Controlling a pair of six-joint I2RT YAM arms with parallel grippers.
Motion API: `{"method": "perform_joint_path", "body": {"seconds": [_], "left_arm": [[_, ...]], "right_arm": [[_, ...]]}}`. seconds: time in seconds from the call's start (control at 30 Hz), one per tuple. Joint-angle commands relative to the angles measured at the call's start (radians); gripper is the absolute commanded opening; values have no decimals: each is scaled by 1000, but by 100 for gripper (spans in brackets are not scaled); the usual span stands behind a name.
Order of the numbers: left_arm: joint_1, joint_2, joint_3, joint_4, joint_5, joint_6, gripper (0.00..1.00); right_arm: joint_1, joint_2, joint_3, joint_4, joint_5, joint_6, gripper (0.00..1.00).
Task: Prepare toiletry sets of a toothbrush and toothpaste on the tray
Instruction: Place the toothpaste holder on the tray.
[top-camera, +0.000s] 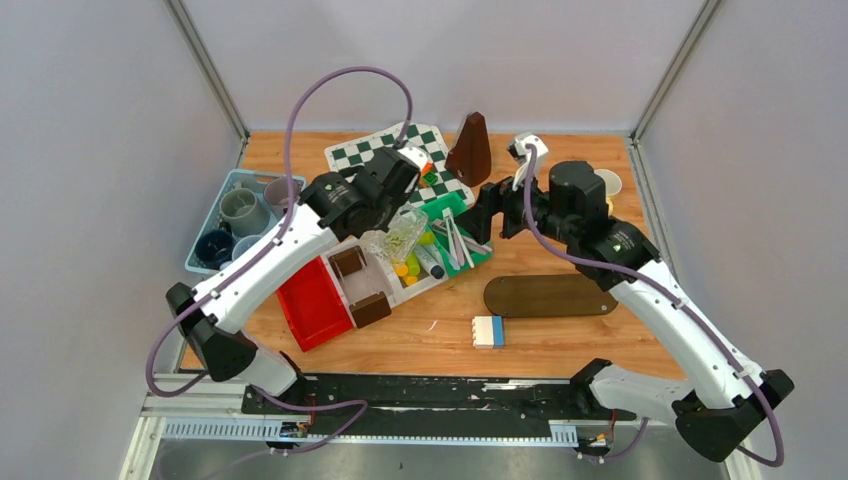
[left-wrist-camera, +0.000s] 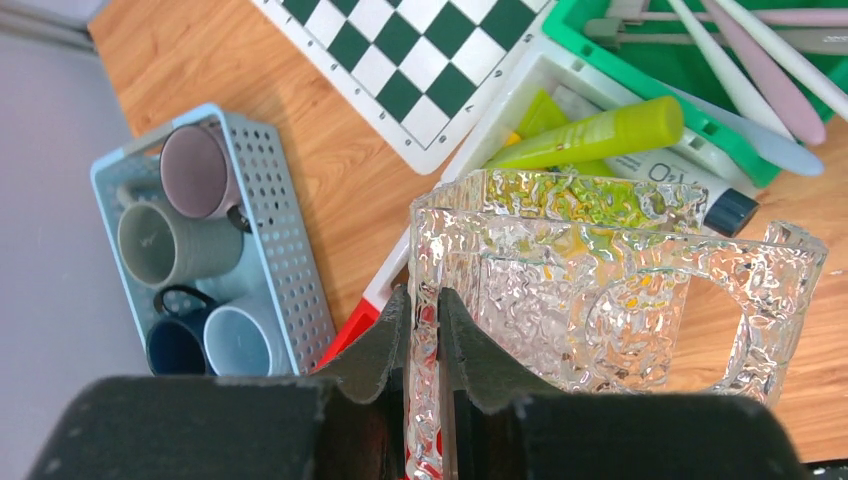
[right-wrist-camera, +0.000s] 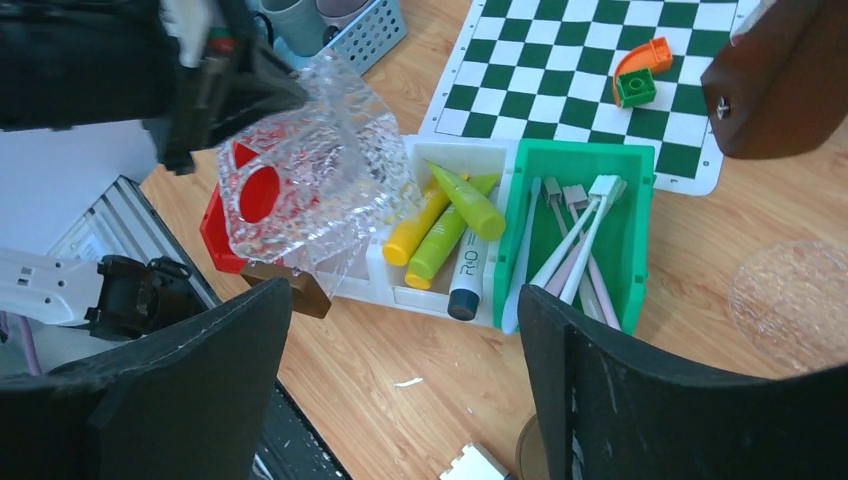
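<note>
The wooden table (top-camera: 420, 340) carries everything. At the back lies a stiff green-and-white chessboard (top-camera: 380, 150). Nearer you, to the right, is the dark oval tray (top-camera: 550, 295), flat, smooth and with no set on it yet.

At the left edge a perforated pale-blue basket (left-wrist-camera: 290, 250) holds matte, round-walled mugs (left-wrist-camera: 175, 245).

Your left claw (left-wrist-camera: 425, 310) is clamped on the wall of a clear box (left-wrist-camera: 600, 290), one finger inside and one outside. It holds the box in the air, tipped on its side over the bins, round side hole away from the claw. The box's surface is pebbled and glossy. Glass or hard plastic, I cannot tell, so treat it as rigid, breakable and slick. The thin rim grip will likely let it swing, so move it slowly.

Your right claw (right-wrist-camera: 400, 300) is spread wide with nothing between its fingers, hovering above the green bin (right-wrist-camera: 632, 215).

Beside that bin, the white bin (right-wrist-camera: 470, 150) holds soft tubes (right-wrist-camera: 415, 225) in yellow and lime. They should be light and squashy, so pinch one near the firmer cap end.

In the green bin lie the toothbrushes (right-wrist-camera: 580, 230), slim, pale, hard and slippery, and overlapping each other. Take one at mid-handle, across its narrow width, where it lies clear of the others.
</note>
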Motion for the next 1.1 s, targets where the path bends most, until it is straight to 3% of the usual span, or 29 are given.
{"method": "perform_joint_path", "body": {"seconds": [0.0, 0.23, 0.7, 1.07], "left_arm": [[-42, 54, 84, 35, -2, 62, 0], [-103, 103, 128, 61, 7, 105, 0], [-196, 135, 141, 71, 34, 156, 0], [-204, 137, 158, 86, 80, 151, 0]], "right_arm": [[115, 15, 47, 2, 132, -106, 83], [228, 57, 28, 3, 226, -140, 76], [230, 94, -20, 66, 294, -179, 46], [230, 107, -96, 98, 291, -201, 37]]}}
